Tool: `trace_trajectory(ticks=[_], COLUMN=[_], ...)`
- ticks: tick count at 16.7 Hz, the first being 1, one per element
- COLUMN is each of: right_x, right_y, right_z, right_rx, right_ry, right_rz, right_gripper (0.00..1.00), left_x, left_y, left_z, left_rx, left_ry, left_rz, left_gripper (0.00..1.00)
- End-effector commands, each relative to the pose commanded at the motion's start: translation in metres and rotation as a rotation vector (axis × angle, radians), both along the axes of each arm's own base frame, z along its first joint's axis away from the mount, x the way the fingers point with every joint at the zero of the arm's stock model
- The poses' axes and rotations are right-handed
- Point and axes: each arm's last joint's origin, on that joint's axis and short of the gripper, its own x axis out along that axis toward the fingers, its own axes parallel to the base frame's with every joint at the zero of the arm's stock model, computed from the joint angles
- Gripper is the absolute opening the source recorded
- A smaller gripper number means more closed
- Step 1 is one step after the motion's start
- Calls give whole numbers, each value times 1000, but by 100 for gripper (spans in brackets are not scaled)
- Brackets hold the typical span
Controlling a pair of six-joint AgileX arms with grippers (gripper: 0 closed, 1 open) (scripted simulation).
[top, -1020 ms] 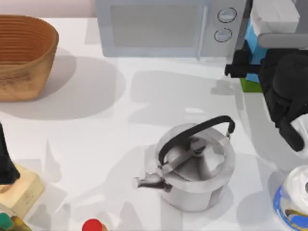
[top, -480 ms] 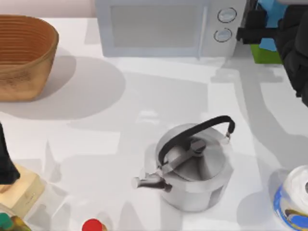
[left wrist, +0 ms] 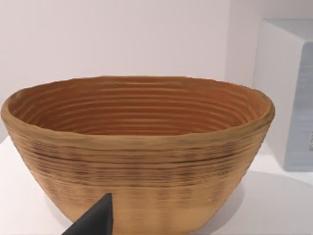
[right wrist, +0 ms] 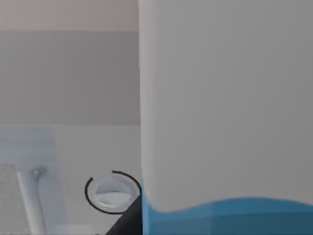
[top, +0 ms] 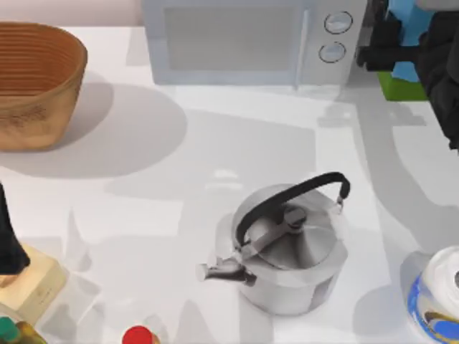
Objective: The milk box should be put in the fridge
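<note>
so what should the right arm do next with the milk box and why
Probably keep carrying the milk box toward the table's far right. The right end effector holds it beside the microwave, seemingly off the table, and no fridge is visible yet.

White tabletop (top: 215, 143), glossy, with soft grey shadows cast across it. Pale pinkish wall (top: 72, 11) along the far edge. Wall (left wrist: 122, 34) behind the tabletop plain, off-white, with a vertical corner seam. Light even, diffuse.

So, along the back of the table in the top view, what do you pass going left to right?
Woven basket → microwave → milk box held by the right gripper.
</note>
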Motion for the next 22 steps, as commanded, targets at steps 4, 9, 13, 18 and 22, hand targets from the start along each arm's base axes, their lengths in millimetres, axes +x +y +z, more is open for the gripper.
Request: trace_trajectory(ticks=[4, 9, 13, 18, 22], right_x=[-38, -95, -147, -213, -232], right_y=[-24, -61, -79, -96, -103], right_z=[-6, -9, 2, -6, -37], right_rx=[-42, -49, -26, -2, 7], right_ry=[111, 185, 108, -80, -111], right_rz=[10, -5, 3, 27, 23], right_gripper=[0, 0, 0, 0, 0], left_x=[0, 0, 0, 0, 0], left_y=[0, 0, 0, 0, 0], left_z=[0, 0, 0, 0, 0], left_rx=[0, 0, 0, 0, 0], left_ry=[0, 0, 0, 0, 0], left_rz=[0, 0, 0, 0, 0], left_gripper=[100, 100, 100, 100, 100])
